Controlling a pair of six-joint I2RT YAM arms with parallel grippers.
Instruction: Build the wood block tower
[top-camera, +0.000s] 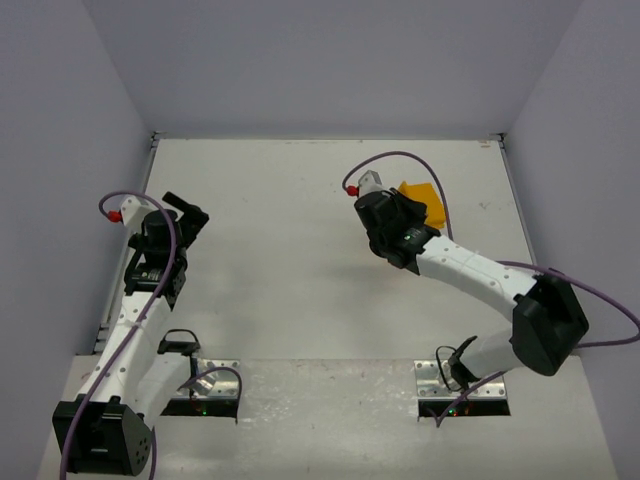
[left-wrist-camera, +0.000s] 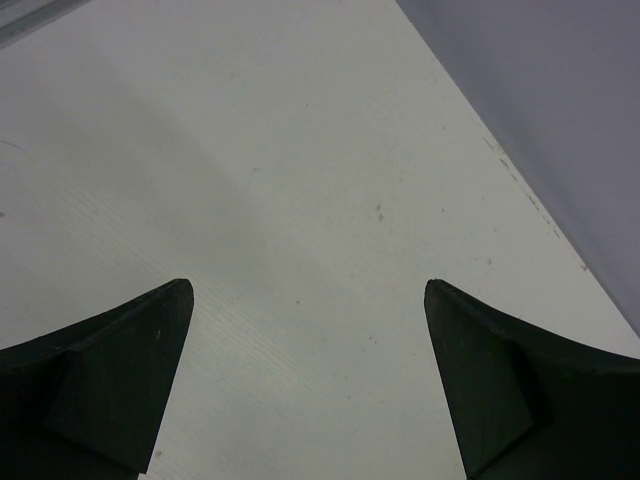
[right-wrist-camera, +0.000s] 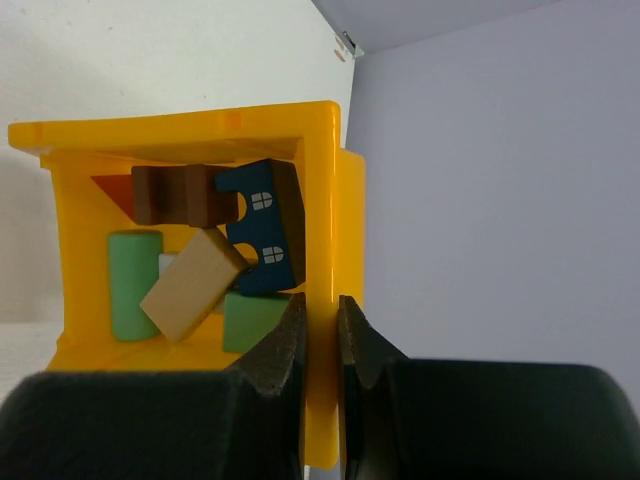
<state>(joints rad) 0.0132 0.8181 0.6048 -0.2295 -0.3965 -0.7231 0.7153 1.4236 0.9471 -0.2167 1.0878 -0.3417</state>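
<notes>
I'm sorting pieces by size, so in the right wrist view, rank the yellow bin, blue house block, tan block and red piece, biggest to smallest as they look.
1. yellow bin
2. blue house block
3. tan block
4. red piece, mostly hidden, so its rank is unsure

On the white table, the right arm reaches toward the far middle, and its black wrist covers the near-left part of a yellow bin. The left arm runs along the left edge. The left gripper points toward the far edge with its fingers apart. Purple cables loop over both arms.
</notes>
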